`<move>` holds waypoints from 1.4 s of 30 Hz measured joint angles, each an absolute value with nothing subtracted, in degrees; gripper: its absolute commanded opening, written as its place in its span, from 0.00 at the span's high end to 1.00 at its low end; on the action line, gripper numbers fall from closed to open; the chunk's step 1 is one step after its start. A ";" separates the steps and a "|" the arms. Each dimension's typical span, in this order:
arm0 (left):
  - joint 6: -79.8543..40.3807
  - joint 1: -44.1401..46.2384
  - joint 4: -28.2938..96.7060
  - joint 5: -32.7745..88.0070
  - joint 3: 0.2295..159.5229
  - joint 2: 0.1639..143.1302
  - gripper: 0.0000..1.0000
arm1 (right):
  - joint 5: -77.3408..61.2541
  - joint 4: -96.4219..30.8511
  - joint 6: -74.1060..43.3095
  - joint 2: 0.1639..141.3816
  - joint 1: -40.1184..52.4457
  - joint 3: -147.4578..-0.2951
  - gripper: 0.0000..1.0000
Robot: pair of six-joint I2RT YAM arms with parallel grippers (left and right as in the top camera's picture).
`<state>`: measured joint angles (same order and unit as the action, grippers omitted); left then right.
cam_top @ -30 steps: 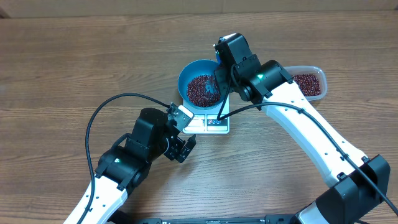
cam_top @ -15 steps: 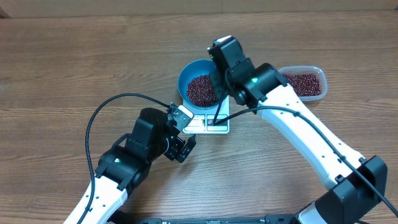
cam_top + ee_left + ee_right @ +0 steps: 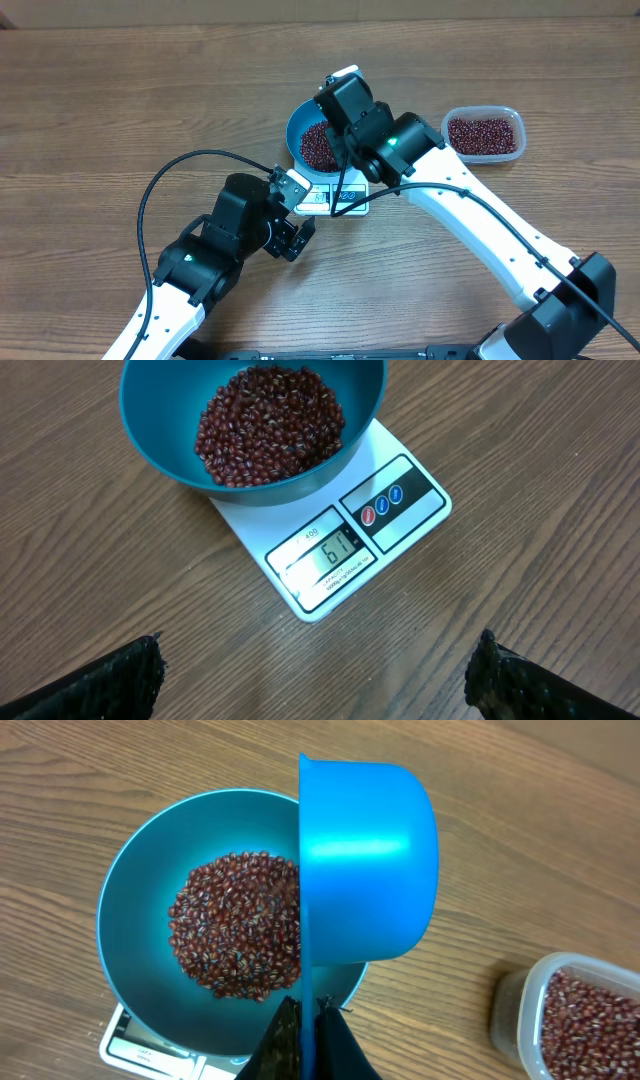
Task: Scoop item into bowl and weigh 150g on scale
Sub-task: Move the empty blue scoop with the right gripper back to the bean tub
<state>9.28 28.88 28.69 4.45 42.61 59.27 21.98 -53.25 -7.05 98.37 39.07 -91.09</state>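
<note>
Where the beans [image 3: 270, 425] lie: heaped in the bowl [image 3: 150, 405], which stands on the scale [image 3: 255, 525]; more fill a clear tub [image 3: 484, 133], well apart from the scale on the right arm's side.
Scale edges: the bowl overhangs the far end; the display and button strip lie uncovered along the near edge.
Right gripper [image 3: 305, 1035]: clamped tight on the handle of the scoop [image 3: 365, 860], which hangs tipped on its side above the scale, over the bowl's rim.
Left gripper [image 3: 315, 670]: jaws spread wide and empty, off the scale's display edge, not touching it.
Open room: bare wooden table [image 3: 520, 420] borders the scale's near corners and both long sides.
</note>
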 measured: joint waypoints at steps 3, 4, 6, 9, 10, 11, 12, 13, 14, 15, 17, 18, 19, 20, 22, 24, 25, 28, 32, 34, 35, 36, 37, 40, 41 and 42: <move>9.28 28.88 28.71 4.45 42.61 59.27 0.00 | 23.94 -53.36 -7.03 98.37 40.03 -91.09 0.96; 9.28 28.88 28.71 4.45 42.61 59.27 0.01 | 24.53 -53.39 -7.03 98.37 40.42 -91.09 0.96; 9.28 28.88 28.71 4.43 42.61 59.27 0.00 | 25.56 -53.36 -7.03 98.37 41.08 -91.09 0.96; 9.28 28.88 28.71 4.43 42.61 59.27 0.00 | 27.07 -53.39 -7.03 98.37 41.89 -91.09 0.96; 9.28 28.88 28.69 4.43 42.61 59.27 0.00 | 27.64 -53.36 -7.05 98.37 42.17 -91.09 0.96; 9.28 28.88 28.71 4.45 42.61 59.27 0.00 | 27.94 -53.30 -7.05 98.37 42.35 -91.09 0.96; 9.28 28.88 28.71 4.45 42.61 59.27 0.00 | 28.36 -53.17 -7.09 98.37 42.48 -91.09 0.96; 9.28 28.88 28.71 4.43 42.61 59.27 0.00 | 28.67 -53.01 -7.11 98.37 42.52 -91.09 0.96; 9.28 28.88 28.71 4.43 42.61 59.27 0.00 | 28.93 -52.73 -7.35 98.37 42.65 -91.09 0.96; 9.28 28.88 28.71 4.43 42.61 59.27 0.00 | 29.10 -52.31 -7.99 98.37 42.70 -91.09 0.96; 9.28 28.88 28.69 4.43 42.61 59.27 0.00 | 29.34 -51.88 -9.89 98.37 42.68 -91.09 0.96; 9.28 28.88 28.71 4.45 42.61 59.27 0.00 | 29.43 -51.86 -11.27 98.37 42.61 -91.09 0.96; 9.28 28.88 28.71 4.45 42.61 59.27 0.00 | 29.45 -51.86 -12.60 98.37 42.48 -91.09 0.96; 9.28 28.88 28.71 4.45 42.61 59.27 0.00 | 29.47 -51.92 -13.82 98.37 42.37 -91.09 0.96; 9.28 28.88 28.71 4.43 42.61 59.27 0.00 | 29.56 -52.34 -16.69 98.35 41.85 -91.09 0.96; 9.28 28.88 28.71 4.45 42.61 59.27 0.00 | 30.02 -52.71 -18.90 98.19 40.95 -91.09 0.96; 9.28 28.88 28.69 4.43 42.61 59.27 0.00 | 30.52 -52.75 -19.62 97.97 40.51 -91.09 0.96; 9.28 28.88 28.71 4.45 42.61 59.27 0.00 | 33.61 -52.75 -21.04 96.75 39.16 -91.09 0.96; 9.28 28.88 28.69 4.45 42.61 59.27 0.00 | 39.53 -53.39 -21.69 94.74 36.36 -91.09 0.96; 9.28 28.88 28.71 4.43 42.61 59.27 0.00 | 41.54 -54.33 -22.09 94.32 34.11 -91.13 0.96; 9.28 28.88 28.71 4.45 42.61 59.27 0.00 | 42.15 -55.05 -22.33 94.32 32.75 -91.18 0.96; 9.28 28.88 28.71 4.45 42.61 59.27 0.01 | 42.65 -55.75 -22.61 94.32 31.16 -91.18 0.96; 9.28 28.88 28.71 4.43 42.61 59.27 0.01 | 43.05 -56.66 -22.98 94.32 29.23 -91.18 0.96; 9.28 28.88 28.69 4.43 42.61 59.27 0.00 | 42.78 -58.83 -23.86 94.32 24.36 -91.18 0.96; 9.28 28.88 28.71 4.45 42.61 59.27 0.00 | 42.24 -59.48 -24.03 94.35 22.65 -91.18 0.96; 9.28 28.88 28.69 4.43 42.61 59.27 0.00 | 41.60 -59.92 -24.21 94.35 21.32 -91.18 0.96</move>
